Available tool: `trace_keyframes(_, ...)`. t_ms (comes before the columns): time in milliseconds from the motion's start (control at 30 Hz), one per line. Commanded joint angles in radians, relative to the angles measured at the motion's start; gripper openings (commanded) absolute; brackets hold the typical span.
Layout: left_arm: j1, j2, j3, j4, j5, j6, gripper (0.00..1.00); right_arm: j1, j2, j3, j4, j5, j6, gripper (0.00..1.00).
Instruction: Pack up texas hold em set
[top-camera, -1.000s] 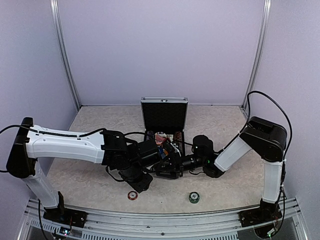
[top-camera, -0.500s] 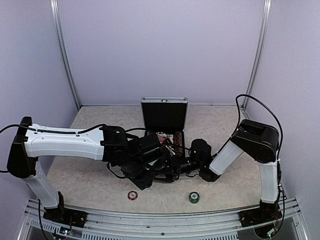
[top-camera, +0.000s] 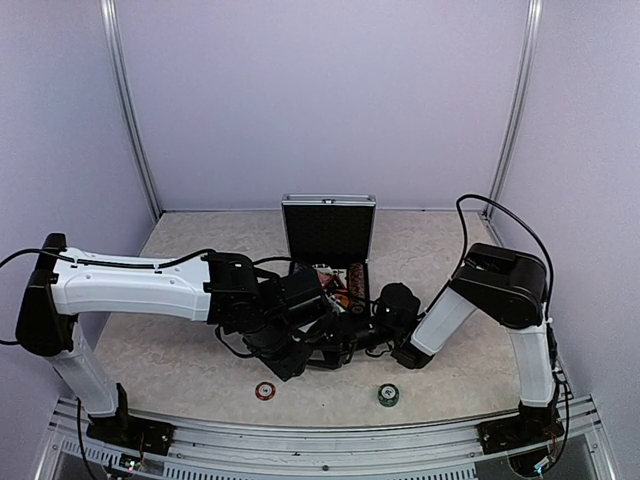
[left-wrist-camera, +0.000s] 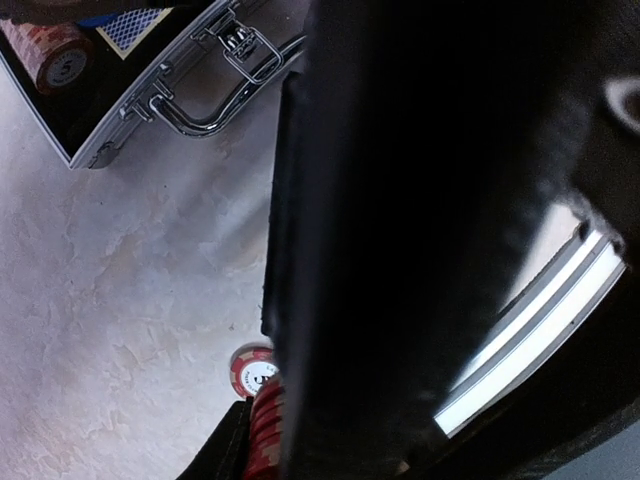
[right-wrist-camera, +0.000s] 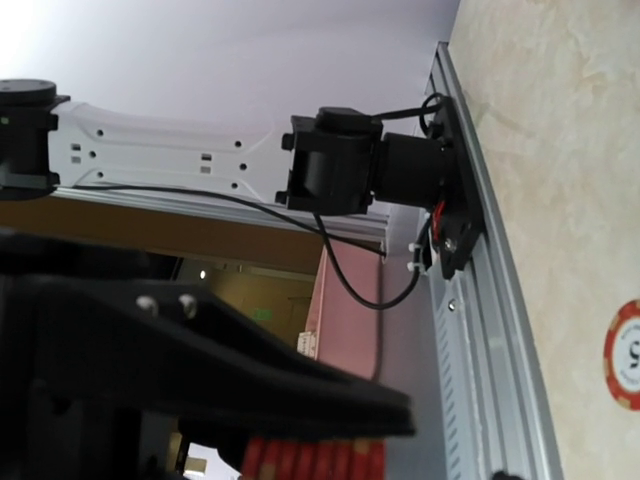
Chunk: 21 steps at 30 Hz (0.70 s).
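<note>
The silver case stands open with its black-lined lid upright. Its handle, a red chip stack and a blue deck inside show in the left wrist view. Both grippers meet just in front of the case. My left gripper is shut on a stack of red chips. My right gripper is pressed close against it. Its black body fills most of the left wrist view. The same red chips show under a black finger in the right wrist view, where the jaw gap stays hidden.
One red chip lies on the table near the front edge, and a short green chip stack sits to its right. The metal front rail and the left arm's base lie close in front of them.
The right arm has pushed further left, and its elbow has drawn in toward the centre. The left gripper has stayed in front of the case with the red chips.
</note>
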Motion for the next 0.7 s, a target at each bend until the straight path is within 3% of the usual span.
trace_keyframes(0, -0.009, 0.007, 0.02, 0.006, -0.006, 0.007, 0.04, 0.019, 0.025, 0.031, 0.032, -0.022, 0.004, 0.72)
trace_keyframes(300, -0.009, 0.005, 0.015, 0.007, -0.007, 0.007, 0.04, 0.048, 0.05, 0.075, -0.012, -0.039, -0.009, 0.67)
trace_keyframes(533, -0.008, 0.001, 0.005, 0.01, -0.006, 0.007, 0.04, 0.053, 0.054, 0.071, -0.029, -0.055, -0.017, 0.46)
trace_keyframes(667, -0.008, 0.0, 0.0, 0.012, -0.007, 0.007, 0.04, 0.053, 0.049, 0.071, -0.048, -0.068, -0.03, 0.28)
